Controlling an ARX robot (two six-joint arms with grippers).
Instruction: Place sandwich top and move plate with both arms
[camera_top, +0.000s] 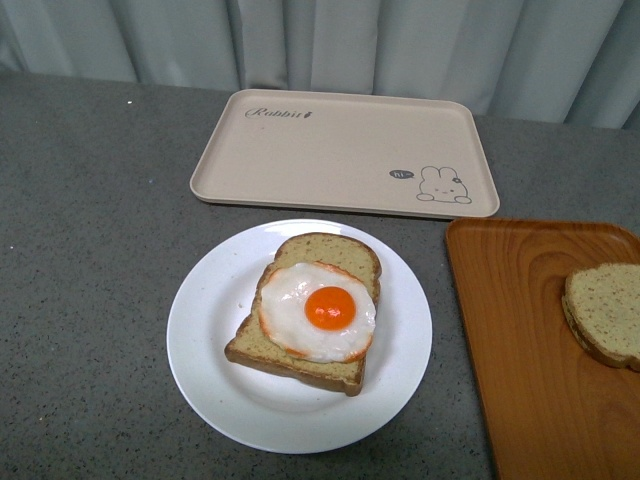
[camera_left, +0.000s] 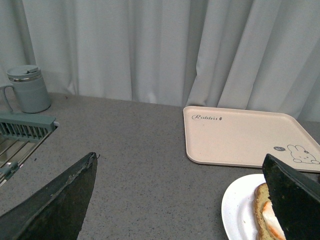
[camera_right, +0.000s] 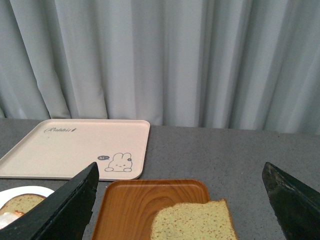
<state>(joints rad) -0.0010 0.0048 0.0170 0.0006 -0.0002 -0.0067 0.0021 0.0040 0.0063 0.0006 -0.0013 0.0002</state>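
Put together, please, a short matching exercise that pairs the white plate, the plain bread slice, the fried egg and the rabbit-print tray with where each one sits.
Things:
1. plate
2. sandwich top
3. fried egg
4. rabbit-print tray

Places:
A. on the orange tray, at the right
B. on top of the bread slice
C. farthest back, near the curtain
D. on the grey table, in front of the beige tray

Pairs: 1-D, 2-A, 3-B, 4-C
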